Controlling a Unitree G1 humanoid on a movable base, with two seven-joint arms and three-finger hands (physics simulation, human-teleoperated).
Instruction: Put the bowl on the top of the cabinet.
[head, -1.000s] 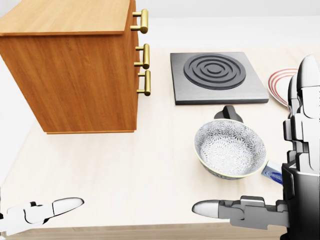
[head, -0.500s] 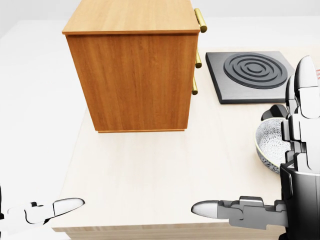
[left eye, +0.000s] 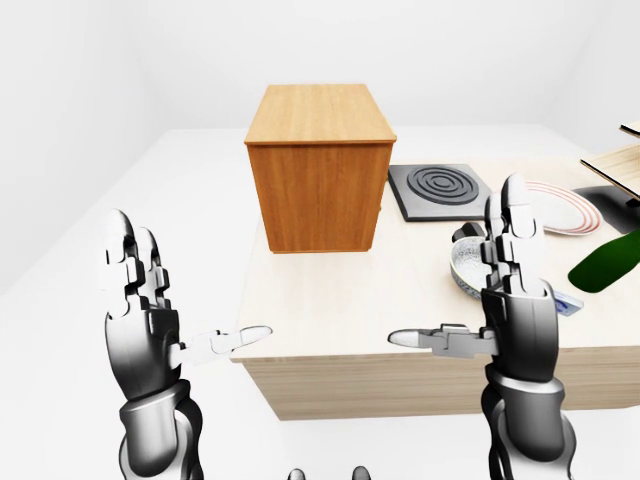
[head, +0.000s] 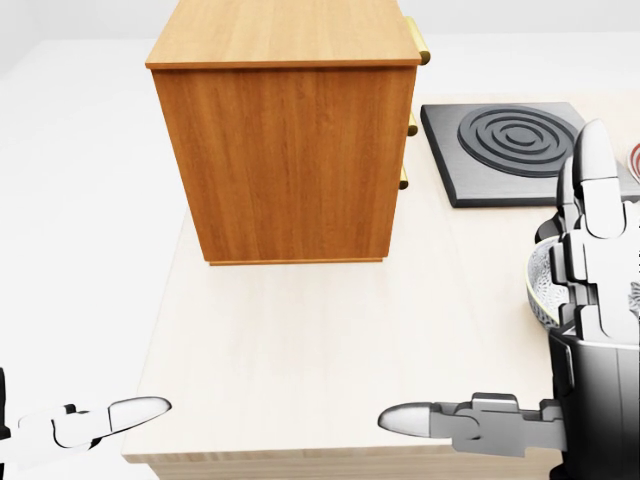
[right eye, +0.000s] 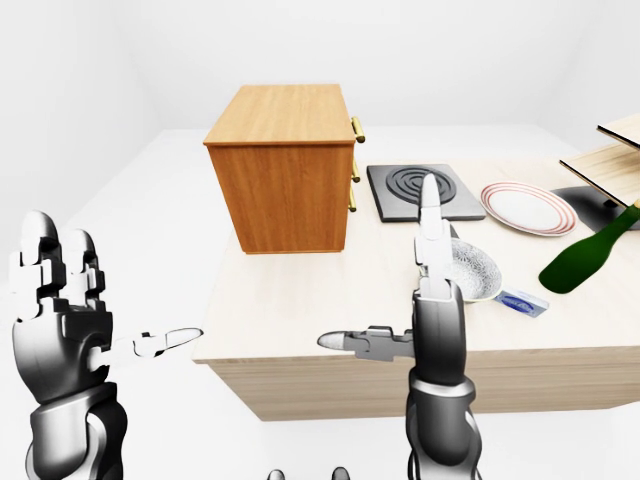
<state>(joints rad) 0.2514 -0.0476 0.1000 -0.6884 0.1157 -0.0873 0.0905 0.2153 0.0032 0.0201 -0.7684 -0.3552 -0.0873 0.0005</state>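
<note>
1. White walls and a white floor surrounded the pale tabletop (right eye: 300, 300) you faced, and everything for the job sat on it.
2. Your bowl (right eye: 472, 270) rested on the tabletop just below the stove plate (right eye: 410, 190) in the right-eye view, right of the cabinet (right eye: 285, 165) and not yet lifted.
3. Your right hand (right eye: 425, 290) stood upright with fingers together and thumb out, holding nothing, between you and the bowl; I judge it was held ready to reach.
4. Your left hand (left eye: 145, 310) was likewise upright and empty, off the tabletop's left edge.
5. A striped plate (right eye: 528, 208) and green bottle (right eye: 585, 255) lay further right.
6. Against half a second earlier, the head view had shifted: the cabinet sat slightly further right and the bowl was more hidden behind your right hand, so the camera moved, not the things.
</note>
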